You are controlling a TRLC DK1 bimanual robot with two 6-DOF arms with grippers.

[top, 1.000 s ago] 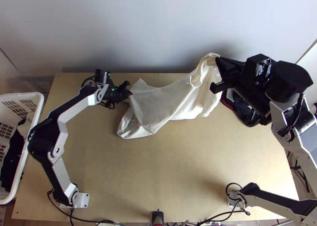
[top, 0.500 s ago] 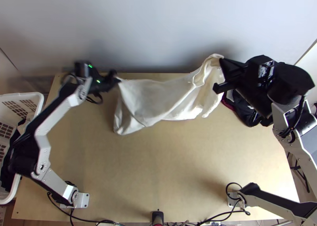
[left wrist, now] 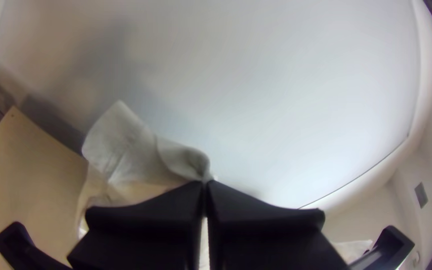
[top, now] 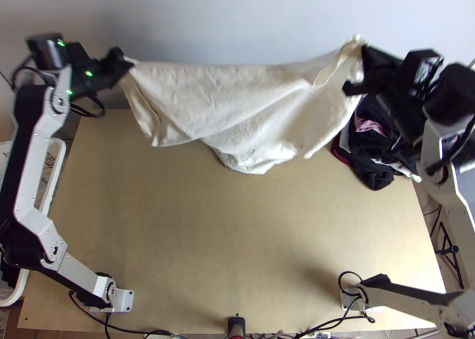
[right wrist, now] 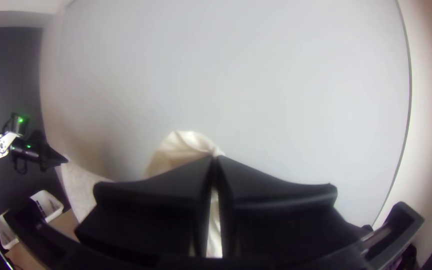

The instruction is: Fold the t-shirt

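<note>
Two grippers, each with wide flat black fingers, have the t-shirt strung up between them. At the left gripper [top: 127, 63], the fingers are together, clamped on one upper corner of the cloth, with a bunched fold just past the tips in its wrist view. Over at the right gripper [top: 364, 49], same story — fingertips closed on the other upper corner, a crumpled bit poking beyond them.

And between the two hangs the cream, thin-cloth t-shirt [top: 225, 95], its top edge drawn nearly straight from gripper to gripper, the body drooping loosely, lowest around the middle; whether that part touches the table, I cannot tell.

Below the right gripper sits a pile of dark clothes [top: 371, 161] with pink and white bits. Beneath both spreads the light wooden table [top: 208, 250]. Farther off, out to the left gripper's outer side and back toward the arm bases — a white plastic slatted basket [top: 54, 178].
</note>
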